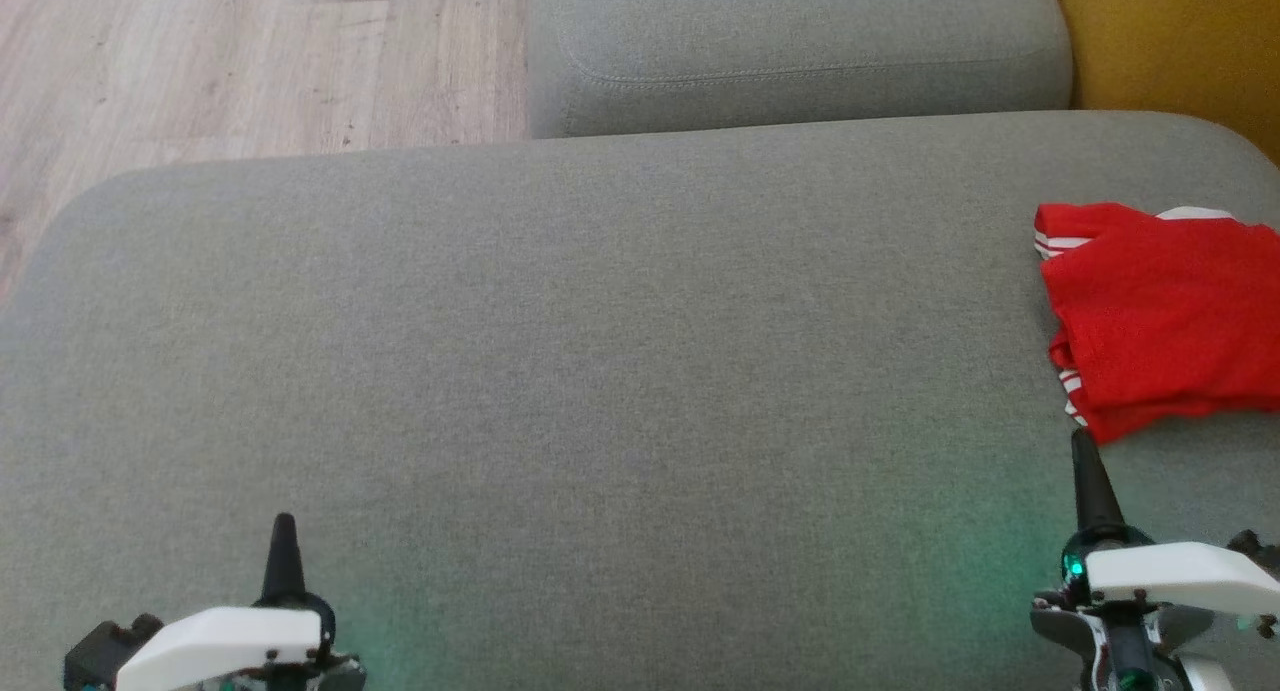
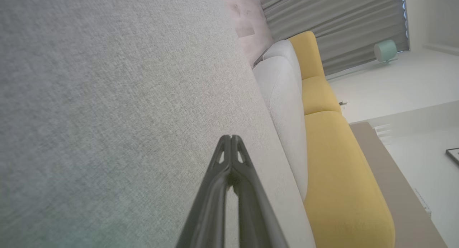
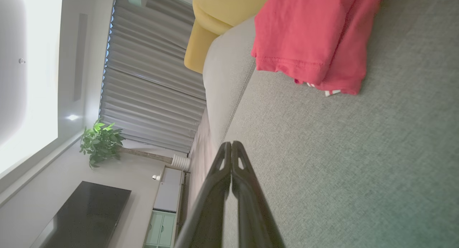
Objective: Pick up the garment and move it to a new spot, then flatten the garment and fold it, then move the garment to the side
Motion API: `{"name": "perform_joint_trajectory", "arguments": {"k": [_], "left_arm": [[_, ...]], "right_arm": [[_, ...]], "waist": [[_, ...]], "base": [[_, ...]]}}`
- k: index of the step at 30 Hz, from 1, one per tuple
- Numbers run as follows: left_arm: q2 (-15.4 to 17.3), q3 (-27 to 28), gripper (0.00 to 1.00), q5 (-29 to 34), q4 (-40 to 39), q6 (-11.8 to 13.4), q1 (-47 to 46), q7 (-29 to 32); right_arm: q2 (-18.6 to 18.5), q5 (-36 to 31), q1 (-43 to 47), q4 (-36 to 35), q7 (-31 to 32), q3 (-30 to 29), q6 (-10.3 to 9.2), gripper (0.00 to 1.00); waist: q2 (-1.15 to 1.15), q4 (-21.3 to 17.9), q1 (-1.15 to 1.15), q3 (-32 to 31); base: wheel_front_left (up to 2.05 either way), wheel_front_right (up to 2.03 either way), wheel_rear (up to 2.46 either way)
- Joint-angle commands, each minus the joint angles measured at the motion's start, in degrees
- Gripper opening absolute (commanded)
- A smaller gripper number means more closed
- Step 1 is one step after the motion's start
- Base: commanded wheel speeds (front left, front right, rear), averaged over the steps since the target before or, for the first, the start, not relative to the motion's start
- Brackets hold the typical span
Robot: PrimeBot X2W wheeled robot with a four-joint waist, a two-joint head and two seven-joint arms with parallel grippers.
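Nearest me, the left gripper (image 1: 283, 523) sits low on the left, fingers pressed together with nothing in them. It hangs over bare seat (image 1: 600, 371), well apart from the garment (image 1: 1160, 311). I read that as parked, out of the way.

The right gripper (image 1: 1082, 441) is low on the right, fingers also together and empty. Its tip points at the garment's near edge. In the head view it looks almost touching, but the right wrist view shows a strip of seat between, so I say apart.

The garment is red with white stripe trim and lies at the seat's right end. Its layers are stacked with hems roughly lined up, and it runs off the head view's right edge. It looks folded and set aside, which fits the last step. My call: the task is about done, and the arms rest because nothing needs gripping. The middle of the seat is bare, probably the folding spot.

Beyond are a second grey cushion (image 1: 800, 51), wood floor (image 1: 200, 71) and a yellow sofa (image 1: 1180, 41).
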Motion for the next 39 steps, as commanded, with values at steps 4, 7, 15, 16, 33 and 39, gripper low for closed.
{"name": "perform_joint_trajectory", "arguments": {"k": [4, 7, 15, 16, 33, 39], "left_arm": [[-0.4, 3.5, 0.0, -3.0, -1.6, -1.4, -3.9, 0.9], [-0.7, 4.4, 0.0, -4.9, -1.6, -2.1, -4.3, 1.5], [-1.4, 6.2, 0.0, -8.3, -1.6, -3.4, -5.1, 2.6], [-1.5, 6.4, 0.0, -8.7, -1.6, -3.6, -5.2, 2.8], [-3.1, 10.7, 0.0, -16.9, -1.6, -6.7, -7.0, 5.5], [-3.2, 11.0, 0.0, -17.4, -1.6, -6.9, -7.1, 5.7]], "right_arm": [[-1.2, 4.1, -3.5, -2.2, 0.9, 0.0, 0.16, 0.0], [-1.2, 6.8, -3.9, -2.2, 1.4, -0.4, 0.17, 0.0], [-1.1, 11.4, -4.5, -2.3, 2.3, -1.1, 0.18, 0.0], [-1.1, 12.0, -4.6, -2.3, 2.4, -1.2, 0.18, 0.0], [-1.1, 23.2, -6.1, -2.5, 4.7, -2.9, 0.21, 0.0], [-1.0, 23.9, -6.2, -2.5, 5.0, -3.2, 0.21, 0.0]], "waist": [[0.0, -0.1, 0.0, 0.1], [0.0, -0.2, 0.0, 0.1], [0.0, -0.3, 0.0, 0.2], [0.0, -0.4, 0.0, 0.2], [0.0, -0.7, 0.0, 0.5], [0.0, -0.8, 0.0, 0.5]], "base": [[0.0, 0.0, 0.0], [0.0, 0.0, 0.0], [0.0, 0.0, 0.0], [0.0, 0.0, 0.0], [0.0, 0.0, 0.0], [0.0, 0.0, 0.0]]}}
